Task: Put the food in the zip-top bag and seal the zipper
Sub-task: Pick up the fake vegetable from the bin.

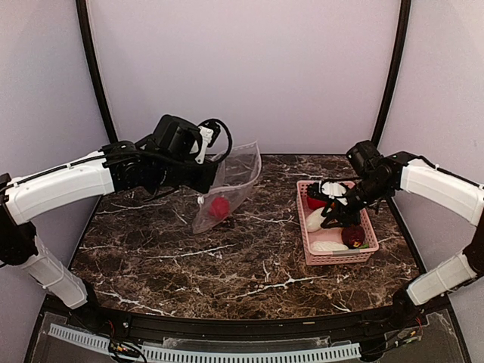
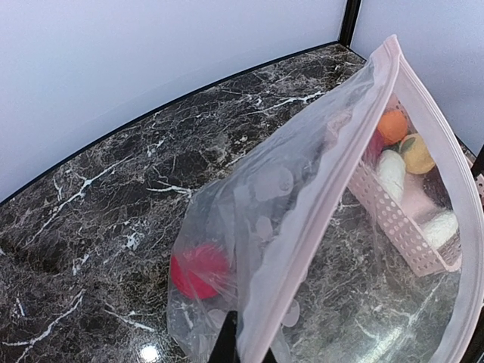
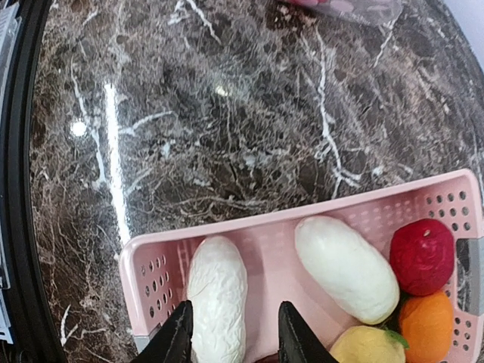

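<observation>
My left gripper (image 2: 246, 348) is shut on the pinkish zipper strip (image 2: 333, 181) of the clear zip-top bag (image 1: 231, 185) and holds its mouth up off the table. One red ball (image 1: 219, 208) lies inside the bag; it also shows in the left wrist view (image 2: 198, 270). My right gripper (image 3: 234, 333) is open above the pink basket (image 1: 338, 253), its fingers on either side of a white elongated piece (image 3: 218, 295). A second white piece (image 3: 344, 266), a red ball (image 3: 422, 255), an orange piece (image 3: 427, 325) and a yellow piece (image 3: 367, 348) lie in the basket.
The dark marble table (image 1: 227, 257) has a black rim at the near edge. A dark maroon piece (image 1: 353, 237) sits in the basket under the right arm. Pale walls stand close behind.
</observation>
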Available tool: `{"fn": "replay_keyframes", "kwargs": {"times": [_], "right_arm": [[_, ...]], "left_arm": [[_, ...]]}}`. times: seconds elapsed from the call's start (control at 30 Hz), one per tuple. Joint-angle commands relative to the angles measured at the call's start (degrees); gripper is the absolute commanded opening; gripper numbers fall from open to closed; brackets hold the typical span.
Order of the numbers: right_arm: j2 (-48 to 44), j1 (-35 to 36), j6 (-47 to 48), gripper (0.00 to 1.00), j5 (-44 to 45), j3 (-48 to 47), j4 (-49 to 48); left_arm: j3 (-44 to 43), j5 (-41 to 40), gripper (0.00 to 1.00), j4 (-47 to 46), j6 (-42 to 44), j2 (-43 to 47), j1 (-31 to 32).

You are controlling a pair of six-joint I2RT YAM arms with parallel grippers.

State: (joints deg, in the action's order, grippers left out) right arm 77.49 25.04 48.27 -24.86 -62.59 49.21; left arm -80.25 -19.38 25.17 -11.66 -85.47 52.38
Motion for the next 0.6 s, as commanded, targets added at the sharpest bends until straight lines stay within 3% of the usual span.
{"fn": "replay_keyframes", "kwargs": {"times": [0.0, 0.57], "right_arm": [[1.42, -0.15, 1.20, 0.36, 4.22, 3.42, -1.28], [4.72, -0.08, 4.56, 0.44, 10.81, 10.71, -1.76]], "left_arm": [[1.14, -0.24, 0.01, 0.19, 0.10, 2.10, -0.36], [0.96, 1.17, 0.01, 0.16, -0.47, 0.60, -0.44]]}}
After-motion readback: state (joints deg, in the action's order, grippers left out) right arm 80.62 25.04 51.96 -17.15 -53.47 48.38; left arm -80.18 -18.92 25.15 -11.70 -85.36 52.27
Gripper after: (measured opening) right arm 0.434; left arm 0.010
